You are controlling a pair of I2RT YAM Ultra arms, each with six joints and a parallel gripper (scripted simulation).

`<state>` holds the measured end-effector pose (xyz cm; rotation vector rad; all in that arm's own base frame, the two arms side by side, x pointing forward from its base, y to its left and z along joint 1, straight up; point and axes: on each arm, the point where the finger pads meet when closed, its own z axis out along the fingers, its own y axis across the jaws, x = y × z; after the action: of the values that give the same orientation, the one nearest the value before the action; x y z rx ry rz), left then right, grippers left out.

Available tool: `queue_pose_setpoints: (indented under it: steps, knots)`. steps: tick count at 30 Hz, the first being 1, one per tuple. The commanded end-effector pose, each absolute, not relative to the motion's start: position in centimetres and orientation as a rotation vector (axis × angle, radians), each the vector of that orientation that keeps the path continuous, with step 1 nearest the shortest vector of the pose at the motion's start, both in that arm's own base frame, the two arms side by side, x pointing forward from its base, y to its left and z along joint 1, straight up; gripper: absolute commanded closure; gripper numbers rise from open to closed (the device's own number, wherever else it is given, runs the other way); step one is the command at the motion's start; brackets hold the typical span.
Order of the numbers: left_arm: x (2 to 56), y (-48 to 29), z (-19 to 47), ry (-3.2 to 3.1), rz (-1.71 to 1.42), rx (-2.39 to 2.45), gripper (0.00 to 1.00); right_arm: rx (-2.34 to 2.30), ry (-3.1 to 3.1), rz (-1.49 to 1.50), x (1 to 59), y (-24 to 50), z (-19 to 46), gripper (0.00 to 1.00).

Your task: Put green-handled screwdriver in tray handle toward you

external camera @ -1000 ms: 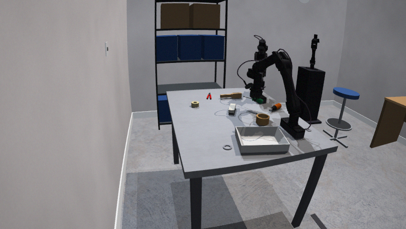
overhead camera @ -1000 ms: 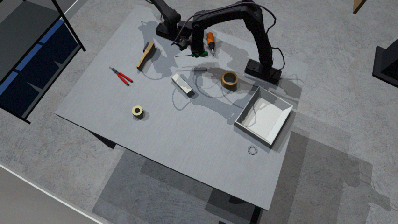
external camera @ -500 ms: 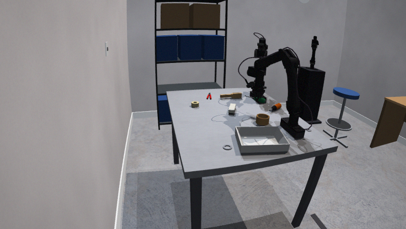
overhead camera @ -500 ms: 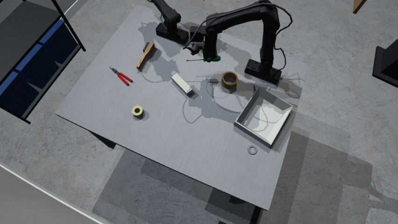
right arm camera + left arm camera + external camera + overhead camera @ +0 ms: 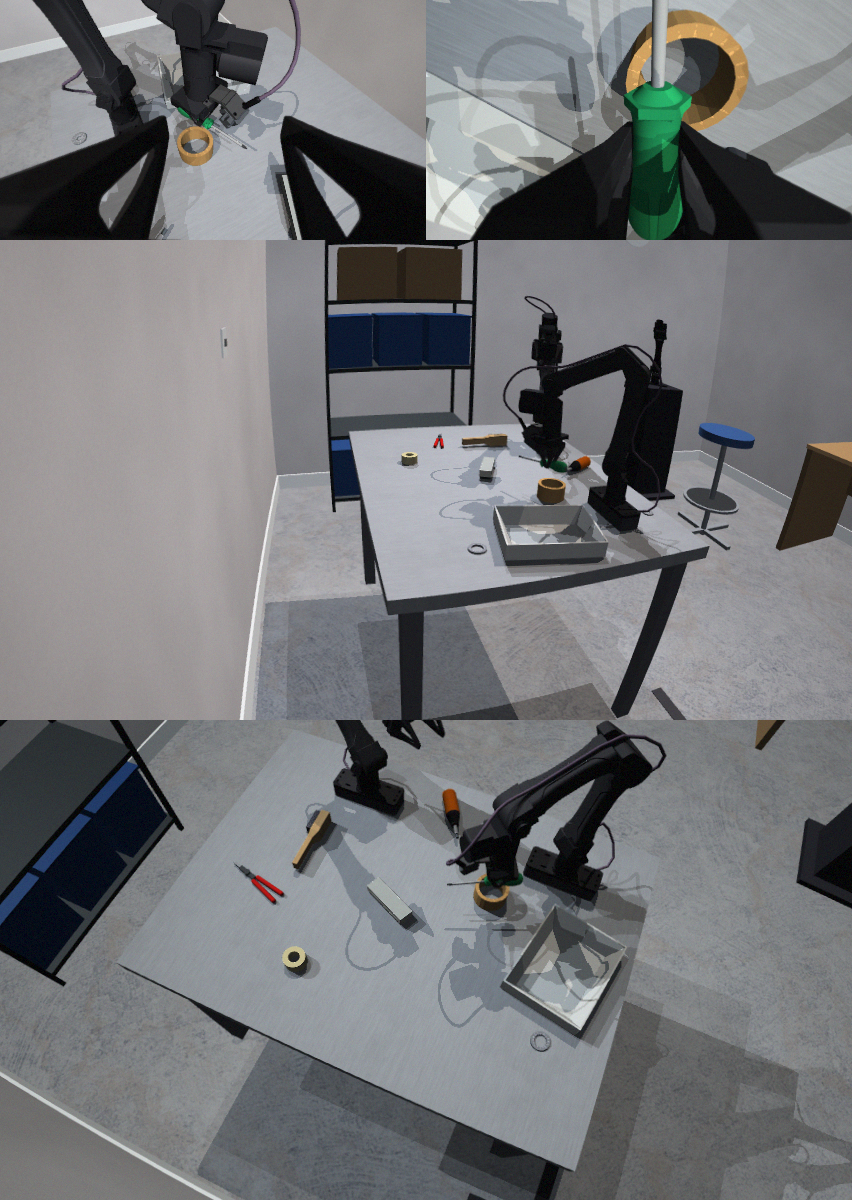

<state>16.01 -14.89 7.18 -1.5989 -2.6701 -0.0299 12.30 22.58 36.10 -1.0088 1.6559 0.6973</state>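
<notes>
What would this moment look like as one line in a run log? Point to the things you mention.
left gripper point(image 5: 499, 879) point(image 5: 656, 150): shut on green-handled screwdriver point(image 5: 512, 882) point(image 5: 656, 145) point(image 5: 207, 123) | right gripper point(image 5: 225, 125): open | tray point(image 5: 539, 1012) point(image 5: 554, 551): no screwdriver inside | placing: not yet done

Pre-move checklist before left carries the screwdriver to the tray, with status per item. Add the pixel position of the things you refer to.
1. Green-handled screwdriver point(image 5: 513, 882) point(image 5: 559, 466) point(image 5: 656, 150) point(image 5: 208, 123) gripped by left gripper point(image 5: 655, 131): ok.
2. Screwdriver clear of the table: ok, raised.
3. Tray point(image 5: 541, 1007) point(image 5: 554, 551) upright: ok.
4. Tray free of other objects: ok, only shadows and reflections.
5. Screwdriver over tray: not ok, above the orange-brown ring point(image 5: 491, 902) point(image 5: 550, 492) point(image 5: 740, 75) point(image 5: 195, 157).
6. Handle toward the required table edge: cannot tell.
</notes>
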Motion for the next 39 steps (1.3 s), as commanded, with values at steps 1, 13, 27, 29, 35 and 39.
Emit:
queue_pose_setpoints:
  steps: [1,13,27,29,35,39]
  knots:
    - [16.6,-12.8,7.8,-2.606,0.012,-1.731,0.83,-0.926,1.517,0.767,14.8,28.6,39.2,0.35]
    - [21.4,-3.0,8.0,-2.669,-0.010,-1.702,0.83,-0.970,1.495,0.805,18.4,41.8,29.6,0.35]
    - [24.1,7.7,8.0,-2.724,0.009,-1.633,0.83,-1.014,1.528,0.799,18.7,44.8,23.4,0.35]
    - [24.0,8.1,8.0,-2.732,0.027,-1.618,0.83,-1.002,1.511,0.807,18.7,44.9,24.3,0.35]
    - [24.0,8.8,8.0,-2.748,0.019,-1.578,0.83,-1.002,1.511,0.808,18.7,44.9,24.3,0.35]
    - [24.5,8.9,7.4,-2.761,-0.012,-1.586,0.83,-1.002,1.511,0.808,18.7,44.9,24.3,0.35]
